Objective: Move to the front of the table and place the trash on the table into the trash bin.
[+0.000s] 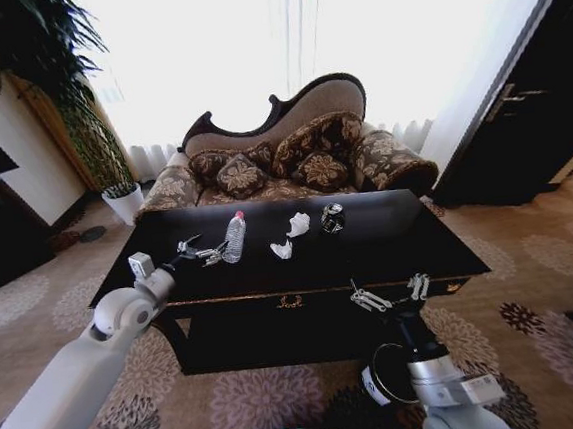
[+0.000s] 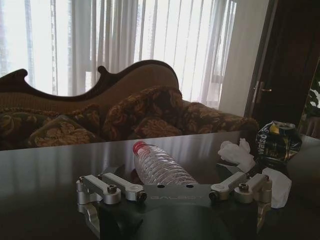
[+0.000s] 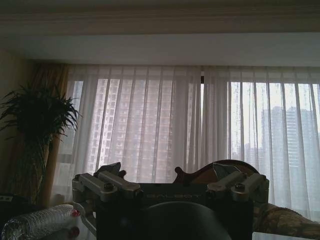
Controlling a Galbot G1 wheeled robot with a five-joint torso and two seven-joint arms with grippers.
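Note:
On the glossy black table (image 1: 390,246) lies a crushed clear bottle (image 1: 234,236) with a red cap. To its right are two white paper scraps (image 1: 297,224) (image 1: 282,248) and a dark crushed can (image 1: 332,218). My left gripper (image 1: 201,252) is open just left of the bottle. In the left wrist view the bottle (image 2: 160,165) lies close ahead between the open fingers, with paper (image 2: 237,152) and the can (image 2: 277,141) beyond it. My right gripper (image 1: 389,294) hangs open at the table's front edge. The trash bin (image 1: 378,377) stands on the floor below it, partly hidden by the arm.
A patterned sofa (image 1: 282,160) with cushions stands behind the table. A white plant pot (image 1: 123,202) sits at the back left and a dark door (image 1: 529,113) at the right. Patterned carpet runs around the table.

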